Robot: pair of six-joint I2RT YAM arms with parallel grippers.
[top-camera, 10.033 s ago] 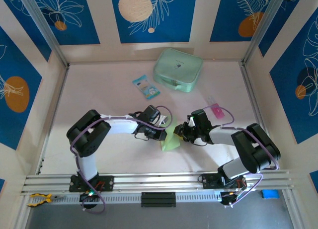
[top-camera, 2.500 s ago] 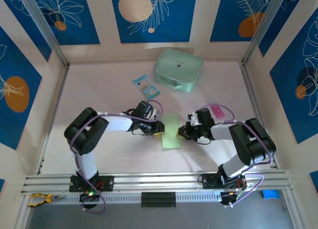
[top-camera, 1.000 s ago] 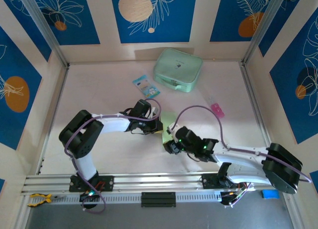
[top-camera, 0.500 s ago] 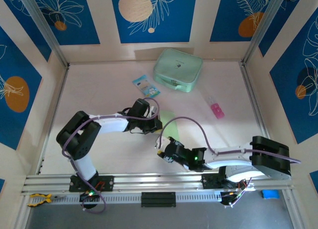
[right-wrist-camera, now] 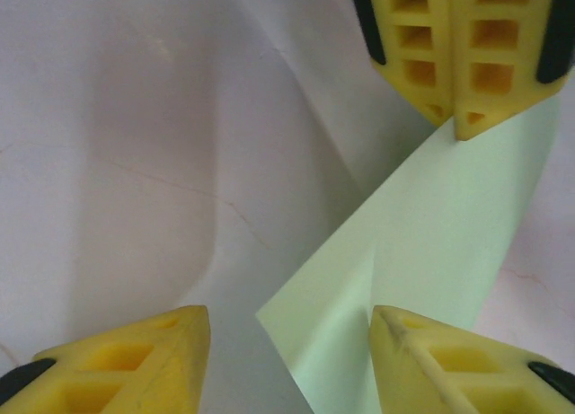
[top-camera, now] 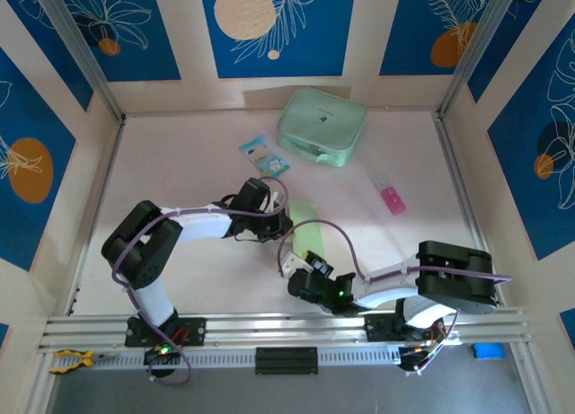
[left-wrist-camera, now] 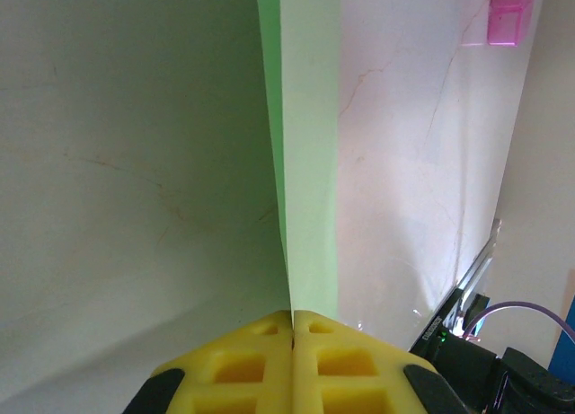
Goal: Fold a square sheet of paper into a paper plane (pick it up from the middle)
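The square sheet of paper (top-camera: pixel 306 227) is seen as a narrow pale-green strip on the near side of the mint-green case (top-camera: pixel 322 127), well apart from it, towards the arm bases; one edge is clamped between the closed fingers of the left pincer (left-wrist-camera: pixel 293 317). The right pincer (right-wrist-camera: pixel 286 320) is held nearer the bases again than the case; its fingers are spread wide over a corner of the sheet and the pale desk (right-wrist-camera: pixel 135 162), and nothing is gripped.

No legible text; print on packet (top-camera: pixel 264 156), case (top-camera: pixel 321 127) too small.
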